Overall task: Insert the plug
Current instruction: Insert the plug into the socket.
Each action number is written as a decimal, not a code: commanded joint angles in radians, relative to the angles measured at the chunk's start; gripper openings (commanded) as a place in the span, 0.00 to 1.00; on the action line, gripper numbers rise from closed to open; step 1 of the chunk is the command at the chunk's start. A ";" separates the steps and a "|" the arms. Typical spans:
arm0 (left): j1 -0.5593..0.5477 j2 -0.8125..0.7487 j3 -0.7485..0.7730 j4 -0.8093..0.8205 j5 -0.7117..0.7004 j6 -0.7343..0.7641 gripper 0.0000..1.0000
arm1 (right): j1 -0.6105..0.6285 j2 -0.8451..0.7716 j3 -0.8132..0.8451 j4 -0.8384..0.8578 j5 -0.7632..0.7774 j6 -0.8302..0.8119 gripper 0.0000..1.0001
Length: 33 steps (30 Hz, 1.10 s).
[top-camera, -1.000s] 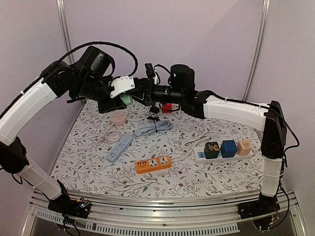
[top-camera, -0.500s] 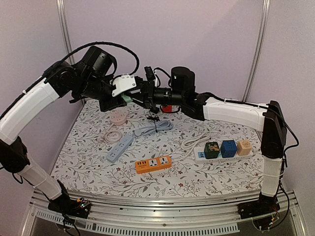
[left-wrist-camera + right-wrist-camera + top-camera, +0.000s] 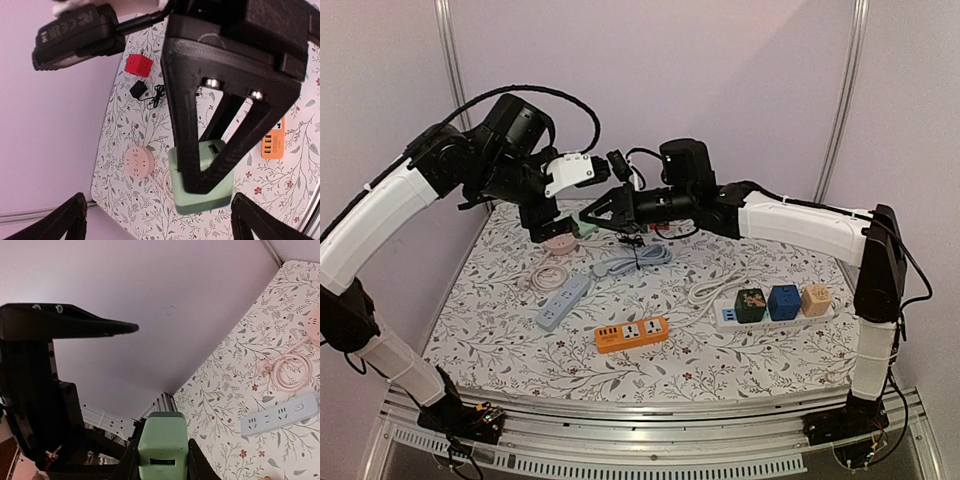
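The plug is a pale green cube point(image 3: 583, 227) held in the air above the back left of the table. My right gripper point(image 3: 162, 461) is shut on it, a black finger pressed against each side. In the left wrist view those right fingers point(image 3: 186, 125) cross over the green plug point(image 3: 212, 201). My left gripper point(image 3: 159, 225) stands open around it, its fingertips point(image 3: 62, 222) wide apart and clear of the cube. In the top view the left gripper point(image 3: 560, 222) and right gripper point(image 3: 592, 216) meet nose to nose.
A pink round socket point(image 3: 559, 240) with a coiled cord lies below the grippers. A blue-grey strip point(image 3: 563, 301), an orange strip point(image 3: 631, 333) and a white strip carrying three cubes point(image 3: 775, 303) lie nearer. A red cube point(image 3: 138, 65) and a black adapter point(image 3: 137, 89) sit at the back.
My left jaws have opened wide and let go of the green plug. My right jaws have closed onto it, and the right wrist has tipped down towards the table.
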 commanded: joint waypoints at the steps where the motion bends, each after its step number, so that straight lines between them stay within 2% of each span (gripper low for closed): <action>1: 0.094 -0.064 0.005 -0.083 0.153 -0.013 0.99 | -0.024 -0.112 0.051 -0.564 0.102 -0.484 0.00; 2: 0.135 -0.081 0.008 -0.107 0.208 -0.020 0.99 | -0.024 -0.122 0.059 -0.663 0.156 -0.649 0.00; 5: 0.261 -0.135 -0.027 -0.160 0.339 -0.035 1.00 | -0.022 -0.140 0.065 -0.888 0.269 -0.926 0.00; 9: 0.379 -0.226 -0.176 -0.153 0.375 -0.053 1.00 | 0.009 -0.120 0.055 -1.093 0.395 -1.269 0.00; 13: 0.510 -0.305 -0.376 -0.086 0.372 -0.105 0.99 | 0.040 -0.069 0.040 -1.198 0.428 -1.494 0.00; 17: 0.593 -0.342 -0.603 0.030 0.305 -0.152 1.00 | 0.048 -0.041 -0.003 -1.171 0.383 -1.639 0.00; 21: 0.619 -0.340 -0.733 0.105 0.275 -0.215 0.99 | 0.064 -0.004 0.020 -1.159 0.386 -1.726 0.00; 26: 0.634 -0.346 -0.811 0.186 0.285 -0.256 0.99 | 0.080 0.067 0.050 -1.161 0.394 -1.793 0.00; 33: 0.668 -0.330 -0.820 0.201 0.280 -0.269 0.99 | 0.080 0.135 0.080 -1.166 0.408 -1.809 0.00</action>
